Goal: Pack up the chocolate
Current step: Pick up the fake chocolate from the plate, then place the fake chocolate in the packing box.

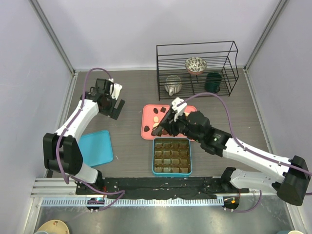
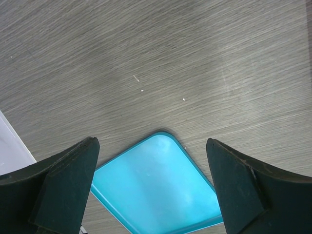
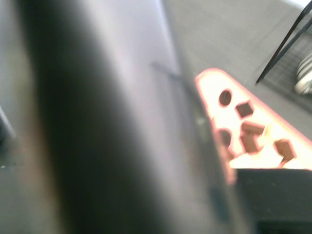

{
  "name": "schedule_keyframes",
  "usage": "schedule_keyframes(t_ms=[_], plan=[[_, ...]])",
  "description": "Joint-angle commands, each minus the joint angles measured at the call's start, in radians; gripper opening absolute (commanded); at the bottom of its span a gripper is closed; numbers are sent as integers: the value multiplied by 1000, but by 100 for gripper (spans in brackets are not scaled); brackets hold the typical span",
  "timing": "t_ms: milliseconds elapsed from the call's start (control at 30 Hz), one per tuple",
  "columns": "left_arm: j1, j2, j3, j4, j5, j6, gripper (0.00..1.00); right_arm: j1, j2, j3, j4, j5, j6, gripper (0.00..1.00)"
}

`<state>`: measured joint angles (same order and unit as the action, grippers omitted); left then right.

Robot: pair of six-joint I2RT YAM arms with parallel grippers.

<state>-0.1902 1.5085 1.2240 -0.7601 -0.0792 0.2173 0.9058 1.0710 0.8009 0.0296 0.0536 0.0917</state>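
Several small pieces of chocolate [image 1: 156,119], dark brown and cream, lie on the pink tray [image 1: 147,113]. My right gripper [image 1: 160,128] hangs high over the tray's near left corner, just beyond the far edge of the teal box [image 1: 154,156] with brown compartments. A blurred dark shape fills most of the right wrist view, so its jaws stay hidden. At that view's right edge, brown chocolate [image 3: 243,108] shows on the tray [image 3: 210,80]. My left gripper [image 1: 116,108] hovers far left, open [image 2: 151,146] and empty.
A flat teal lid [image 1: 96,147] lies at the near left, below the left gripper [image 2: 156,190]. A black wire rack [image 1: 195,48] at the back holds a patterned bowl [image 1: 195,64], a striped pot [image 1: 173,85] and a dark green cup [image 1: 213,82].
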Motion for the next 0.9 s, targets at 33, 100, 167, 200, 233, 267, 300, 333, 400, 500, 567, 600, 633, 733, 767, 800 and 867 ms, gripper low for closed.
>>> schedule_keyframes(t_ms=[33,100,167,200,233,267,300,333,400,500,567,600,633,733,767,800,867], plan=[[1,-37,11,-8,19,7,96,42,-71,-38,-7,61,51,8],[1,-36,19,-16,19,5,96,47,-71,-43,-7,65,51,8],[0,-34,20,-21,24,5,96,50,-66,-46,-8,57,51,9],[0,-34,22,-22,25,4,96,50,-63,-48,0,54,51,12],[1,-34,22,-24,27,2,96,51,-57,-52,3,52,52,12],[0,-34,22,-25,27,4,96,51,-56,-54,6,51,54,13],[0,-34,22,-27,27,2,96,53,-52,-57,13,51,57,16],[1,-34,22,-28,27,4,96,51,-49,-63,15,49,57,18],[1,-33,20,-33,27,4,96,54,-48,-68,26,49,62,23],[0,-33,22,-36,25,5,96,54,-48,-74,32,45,65,27],[0,-33,23,-41,27,8,96,58,-51,-75,30,45,69,31],[0,-31,23,-41,29,8,97,58,-54,-75,29,45,68,33],[0,-31,26,-42,27,8,97,59,-54,-77,29,46,68,35],[-2,-31,25,-44,30,8,97,61,-59,-80,27,48,69,36],[0,-31,22,-42,29,10,97,61,-59,-80,27,49,68,37],[-2,-33,22,-44,30,10,97,61,-60,-81,27,49,68,38],[1,-33,20,-45,30,13,97,61,-62,-81,26,49,68,38]])
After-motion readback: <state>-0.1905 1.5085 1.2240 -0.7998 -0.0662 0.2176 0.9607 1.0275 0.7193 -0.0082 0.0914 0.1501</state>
